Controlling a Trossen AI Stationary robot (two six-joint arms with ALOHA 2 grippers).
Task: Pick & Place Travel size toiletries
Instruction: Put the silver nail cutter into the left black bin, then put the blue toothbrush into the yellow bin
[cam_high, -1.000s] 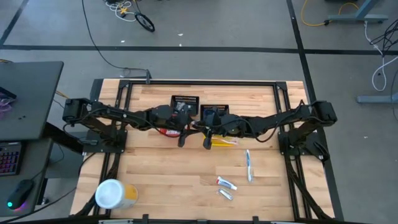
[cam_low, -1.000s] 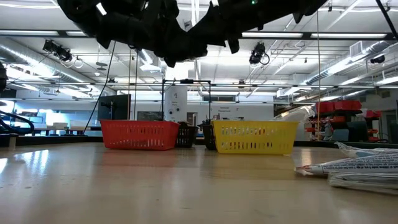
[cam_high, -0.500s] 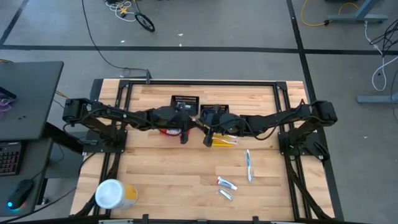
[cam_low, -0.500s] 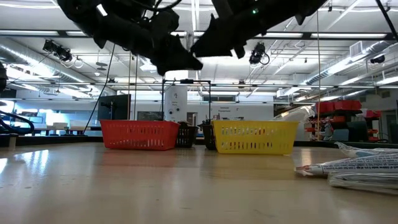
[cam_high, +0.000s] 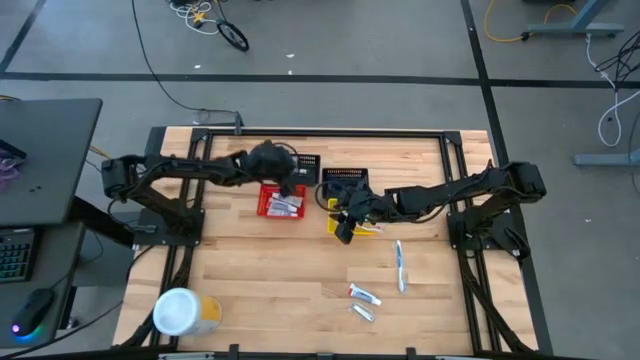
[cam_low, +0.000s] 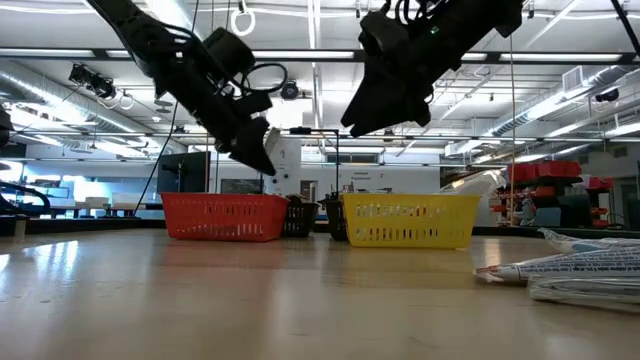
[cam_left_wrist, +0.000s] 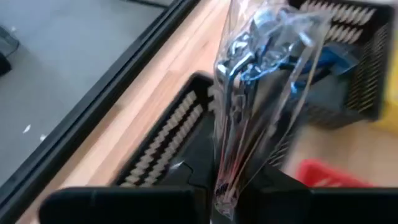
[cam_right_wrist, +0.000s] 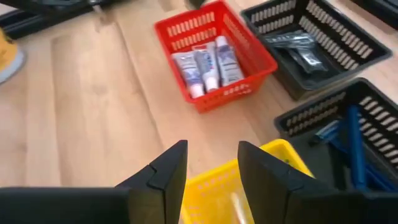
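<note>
My left gripper (cam_left_wrist: 229, 190) is shut on a clear packet with shiny silvery things inside. It hangs above a black mesh basket (cam_high: 300, 160) at the far middle of the table. My right gripper (cam_right_wrist: 211, 158) stands open and empty above the yellow basket (cam_high: 352, 222), slanting down. The red basket (cam_right_wrist: 211, 62) holds three white tubes lying flat on its floor. On the bare table to the right lie a toothbrush (cam_high: 400, 266) and two small tubes (cam_high: 363, 294), (cam_high: 362, 313). My left gripper pinches the near end of the packet (cam_left_wrist: 225, 177) between its two fingers. The packet stands out past the fingertips along the way they point, lifted clear above the black basket.
A second black basket (cam_right_wrist: 348, 130) with blue items stands beside the first, behind the yellow one. A white-and-yellow canister (cam_high: 182, 312) stands at the near left corner. The near middle of the wooden table (cam_high: 270, 285) is bare.
My left gripper has swung away from my right gripper toward the table's far edge and now hangs over the black basket, leaving the red basket uncovered. My right gripper has tipped downward and sunk a little above the yellow basket.
</note>
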